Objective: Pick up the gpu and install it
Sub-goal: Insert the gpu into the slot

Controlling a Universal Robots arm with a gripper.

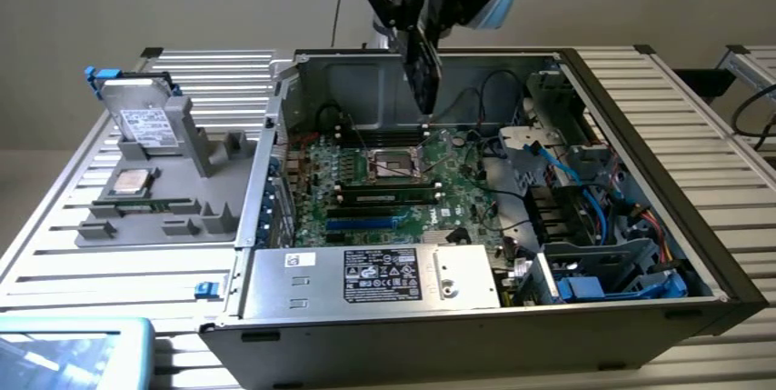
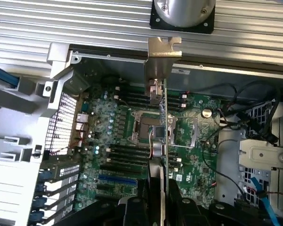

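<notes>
My gripper (image 1: pixel 420 15) hangs above the open computer case (image 1: pixel 679 226), shut on the gpu (image 1: pixel 423 67). The card hangs edge-down, a dark slab whose lower end is above the back of the green motherboard (image 1: pixel 363 213), clear of the board. In the wrist view the gpu (image 2: pixel 163 122) shows edge-on as a thin green line over the CPU socket (image 2: pixel 144 127), with its silver end bracket (image 2: pixel 162 59) pointing away from the gripper (image 2: pixel 160 200). Dark fingers (image 2: pixel 146 202) flank the card on both sides.
A grey fixture tray (image 1: pixel 158 226) lies at the exterior view's left and holds a labelled hard drive (image 1: pixel 145 124) upright and another part (image 1: pixel 131 181) lying flat. Inside the case are a silver power supply (image 1: pixel 376 276), RAM sticks (image 1: pixel 388 195) and a drive cage with blue cables (image 1: pixel 594 263).
</notes>
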